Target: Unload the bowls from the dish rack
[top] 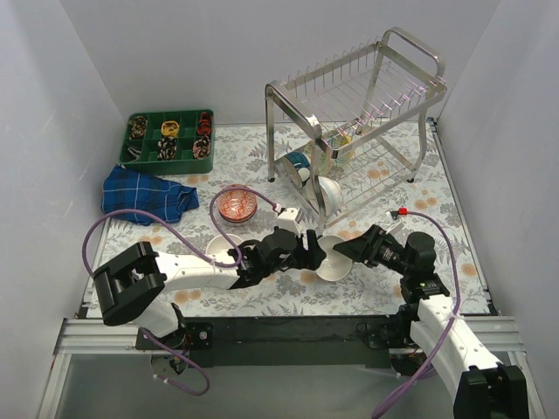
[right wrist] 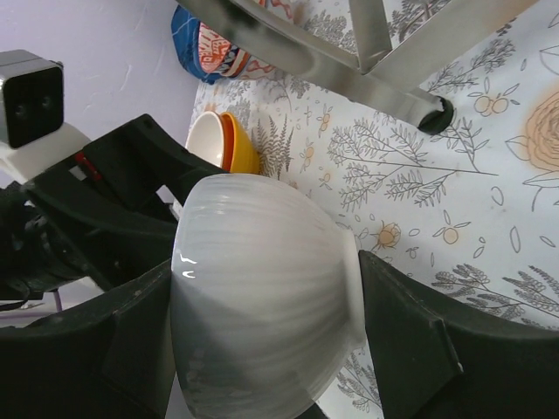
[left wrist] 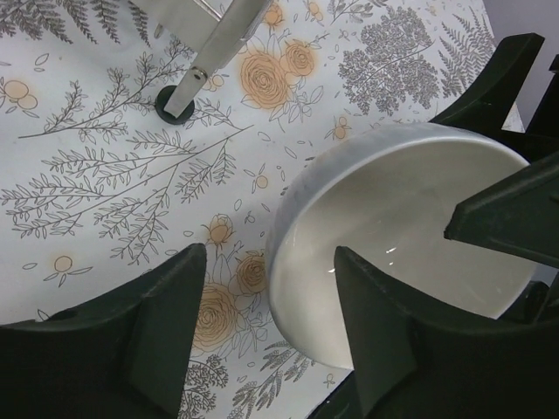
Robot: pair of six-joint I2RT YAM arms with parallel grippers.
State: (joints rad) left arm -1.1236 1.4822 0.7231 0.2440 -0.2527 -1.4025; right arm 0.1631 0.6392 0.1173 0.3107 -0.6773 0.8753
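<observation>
Seen from above, two robot arms meet at the lower centre of a flowered tabletop (top: 454, 218), with a white bowl (top: 333, 264) between them. The right pincer (top: 346, 252) holds this bowl tipped on its side. In the right wrist view the bowl's faintly ribbed outside fills the gap between the two fingers, which are spread fairly wide. The left pincer (left wrist: 271, 262) is open wide. Its wrist view looks into the bowl's glossy inside: one finger (left wrist: 384, 340) is in front of the inside, and the other stands clear of the wall with tabletop showing between.

Only the overhead view takes in the whole dish rack (top: 358, 105), at upper right, with a teal bowl (top: 297, 162) and a pale bowl (top: 330, 188) on its lower shelf. A red-patterned bowl (top: 237, 206) sits on the tabletop at centre. A green tray (top: 170, 138) and a blue checked cloth (top: 144, 194) lie at left.

The right wrist view shows, at upper left of frame, a cream bowl (right wrist: 208, 135) nested in an orange bowl (right wrist: 243, 148) on the tabletop.
</observation>
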